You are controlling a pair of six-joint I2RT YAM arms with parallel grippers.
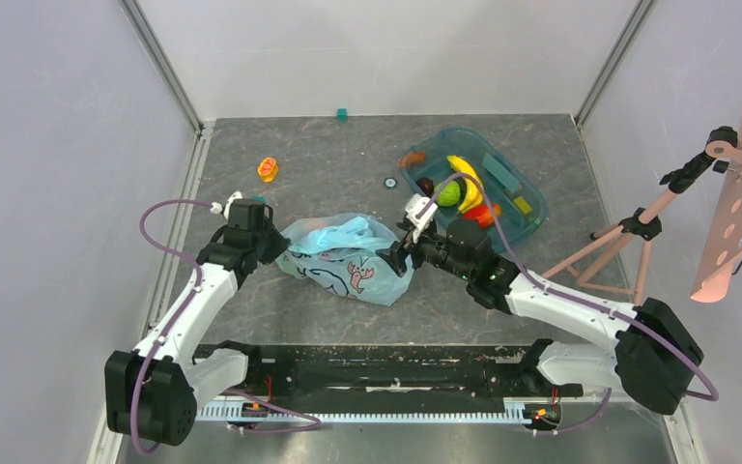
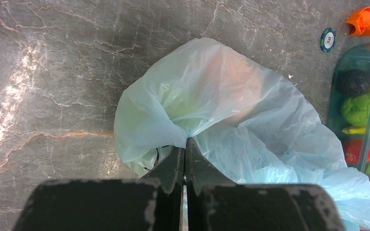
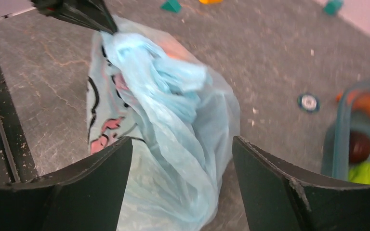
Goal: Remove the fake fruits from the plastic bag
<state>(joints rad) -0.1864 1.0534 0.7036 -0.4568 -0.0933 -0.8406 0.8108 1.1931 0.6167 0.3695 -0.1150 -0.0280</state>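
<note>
Blue plastic bag (image 1: 348,259) in pinch of left end effector (image 2: 185,143)

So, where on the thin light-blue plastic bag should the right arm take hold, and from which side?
Grip the bunched handle folds on top of the thin light-blue plastic bag, coming from the side opposite the left jaws, which are shut on its other edge. The folds rise as a soft ridge, thin enough to pinch, and pulling against that hold should open the mouth.
</note>
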